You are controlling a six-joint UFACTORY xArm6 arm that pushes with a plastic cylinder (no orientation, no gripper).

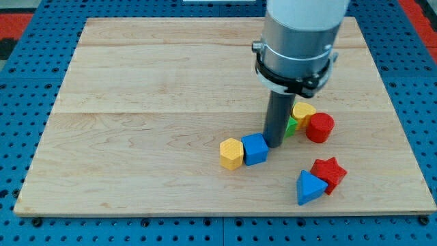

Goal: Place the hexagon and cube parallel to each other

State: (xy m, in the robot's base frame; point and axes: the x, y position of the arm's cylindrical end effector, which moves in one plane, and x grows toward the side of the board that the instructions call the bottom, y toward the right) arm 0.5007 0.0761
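Note:
A yellow hexagon block and a blue cube lie side by side, touching, a little below the board's middle. My tip stands just to the right of the blue cube, at or against its right side. The rod hides part of a green block behind it.
A yellow block and a red cylinder lie right of the rod. A red star and a blue triangle lie at the lower right. The wooden board rests on a blue pegboard.

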